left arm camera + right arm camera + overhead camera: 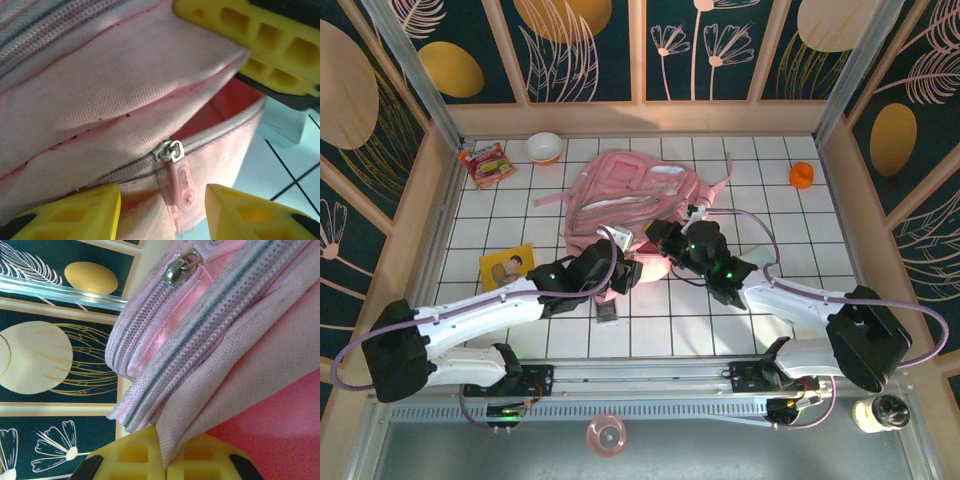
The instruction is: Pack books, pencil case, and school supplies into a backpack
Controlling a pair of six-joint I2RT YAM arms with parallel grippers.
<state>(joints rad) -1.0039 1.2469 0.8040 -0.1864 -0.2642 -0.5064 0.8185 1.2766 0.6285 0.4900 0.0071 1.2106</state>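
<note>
With backpack (630,195) fabric clamped by the right fingers (135,457) and the left fingers (75,212) apart, book (507,266) and calculator (608,310) are seen unpacked on the surface.

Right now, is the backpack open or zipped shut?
Partly open: beyond the zipper pull the backpack gapes, red lining visible; the right gripper pinches its edge.

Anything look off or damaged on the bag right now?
Minor only: dark specks dot the backpack seam above its zipper pull, looking like grime rather than tears. The right fingers pinch its fabric edge, bunching it. Nothing spilled.
</note>
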